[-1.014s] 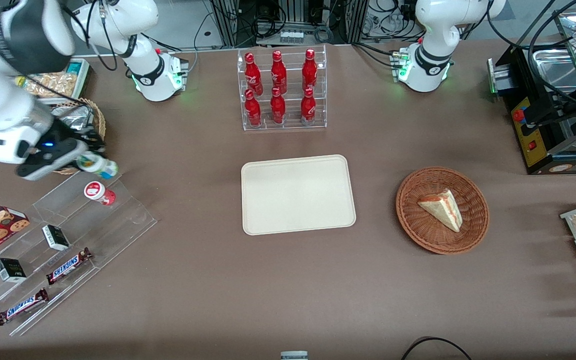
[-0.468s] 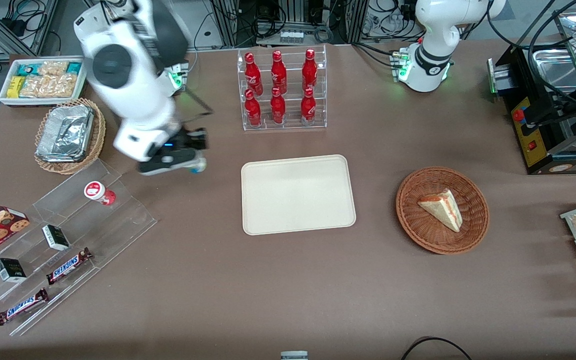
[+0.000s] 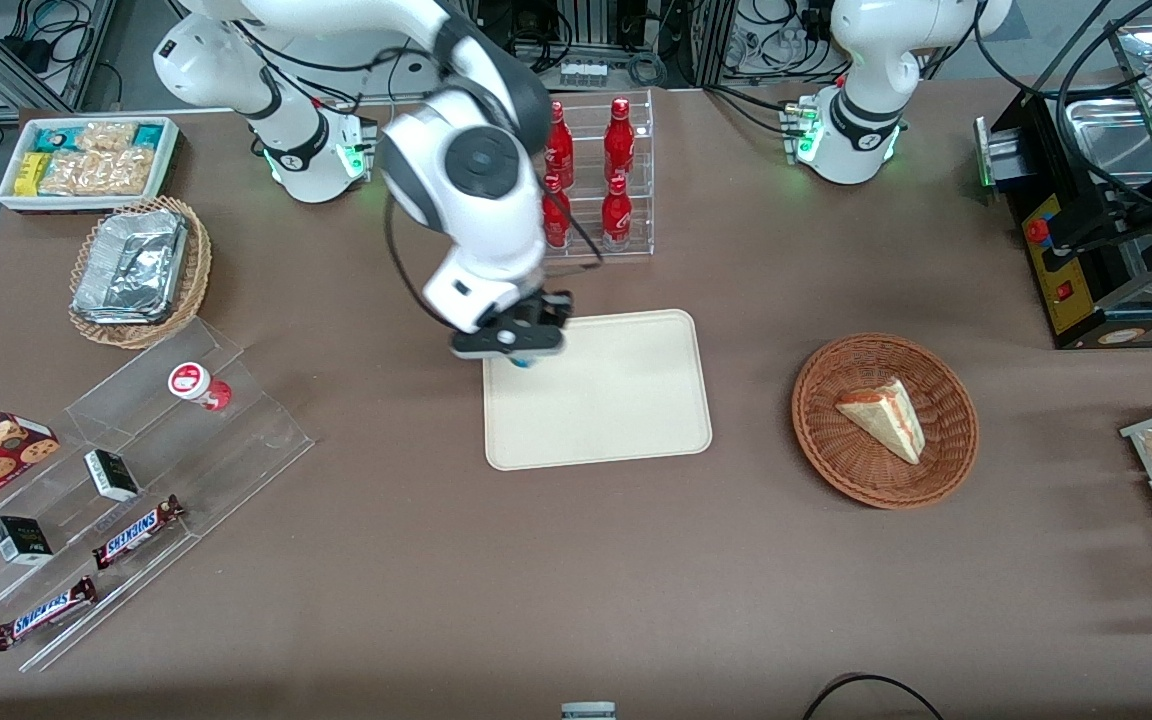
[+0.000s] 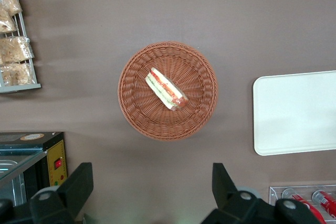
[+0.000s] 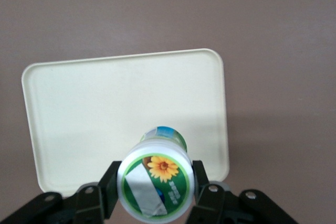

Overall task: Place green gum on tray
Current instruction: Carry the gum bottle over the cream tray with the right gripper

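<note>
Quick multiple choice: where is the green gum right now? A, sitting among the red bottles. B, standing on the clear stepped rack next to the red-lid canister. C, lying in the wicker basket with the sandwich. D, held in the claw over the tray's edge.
D: the claw grips the green gum on both sides, above the tray, near the tray's edge toward the working arm's end in the front view.

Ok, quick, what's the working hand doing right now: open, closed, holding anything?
Right hand: closed on the green gum, held in the air over the tray, near the edge toward the working arm's end.
</note>
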### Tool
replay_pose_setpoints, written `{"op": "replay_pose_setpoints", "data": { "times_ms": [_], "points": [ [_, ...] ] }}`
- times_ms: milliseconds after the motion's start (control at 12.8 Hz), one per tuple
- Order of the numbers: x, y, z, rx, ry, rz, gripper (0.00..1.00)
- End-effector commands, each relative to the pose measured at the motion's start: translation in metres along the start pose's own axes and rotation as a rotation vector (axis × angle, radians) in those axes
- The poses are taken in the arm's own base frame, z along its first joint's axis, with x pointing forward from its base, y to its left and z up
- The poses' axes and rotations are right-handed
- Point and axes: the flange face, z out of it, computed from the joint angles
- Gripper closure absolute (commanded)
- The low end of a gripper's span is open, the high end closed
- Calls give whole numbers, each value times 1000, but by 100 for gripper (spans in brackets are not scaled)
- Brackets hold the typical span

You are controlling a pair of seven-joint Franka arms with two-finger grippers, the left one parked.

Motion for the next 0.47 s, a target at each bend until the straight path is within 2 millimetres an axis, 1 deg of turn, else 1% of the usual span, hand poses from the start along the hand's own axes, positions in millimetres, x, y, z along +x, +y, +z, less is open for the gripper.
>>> {"op": "replay_pose_setpoints", "data": {
  "times_ms": [0,78,156,312,390],
  "points": [
    [-5,-36,36,47,3,50,100],
    [-13,-48,50,54,4,42,100],
    [-12,-51,59,63,19,67,100],
    [-15,-58,85,70,32,101,100],
    [-24,-66,94,69,31,85,100]
  ]
}}
